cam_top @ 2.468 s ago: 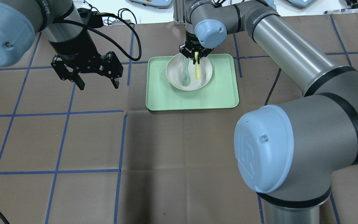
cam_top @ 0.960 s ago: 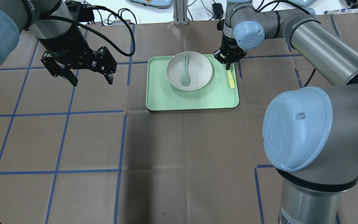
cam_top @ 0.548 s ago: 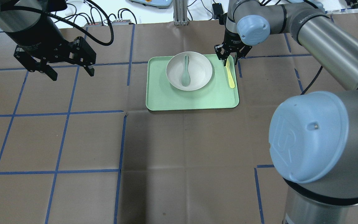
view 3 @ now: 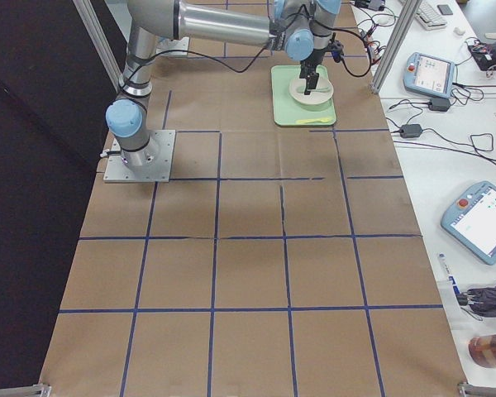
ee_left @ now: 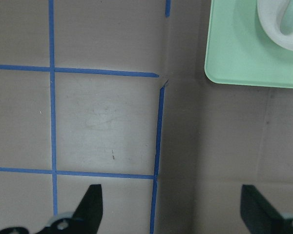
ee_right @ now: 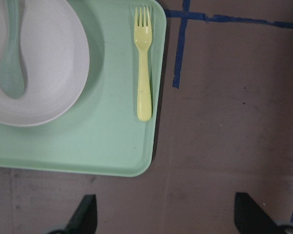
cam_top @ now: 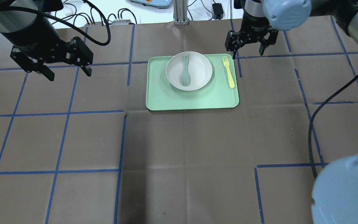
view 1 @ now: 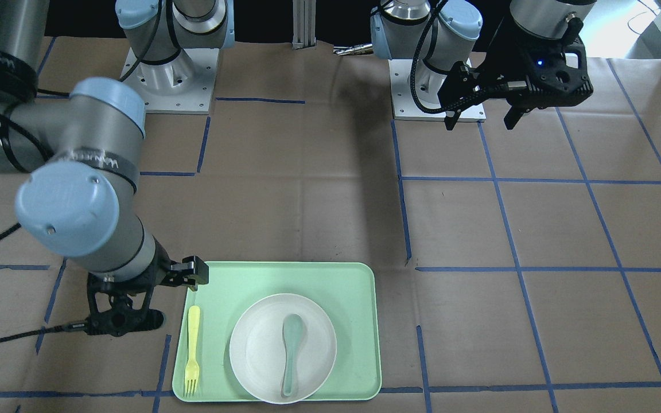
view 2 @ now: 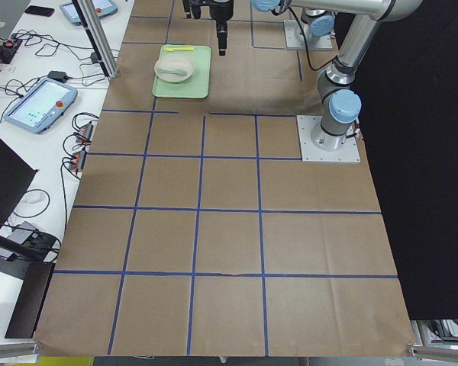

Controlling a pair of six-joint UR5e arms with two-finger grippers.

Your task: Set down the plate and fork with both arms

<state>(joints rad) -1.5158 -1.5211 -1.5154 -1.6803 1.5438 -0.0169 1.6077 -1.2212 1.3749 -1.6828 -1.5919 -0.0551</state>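
On the tray [cam_top: 166,99], the fork [cam_top: 228,72] lies just beside the plate [cam_top: 201,72] (1 spoon [cam_top: 185,71] in it). Right gripper [cam_top: 247,51] and left gripper [cam_top: 68,74] hang wide, empty. I judge the fork light, stiff, slick; I'd pinch its flat handle midway.

No text fully readable. White lettering on black band [view 1: 94,159] round grey-silver right arm [view 1: 132,241], front-facing view: curved, blurred, letters not made out. Screens of blue-edged pale teach pendants [view 2: 34,105] beside table, side views: coloured marks only, too small to read.
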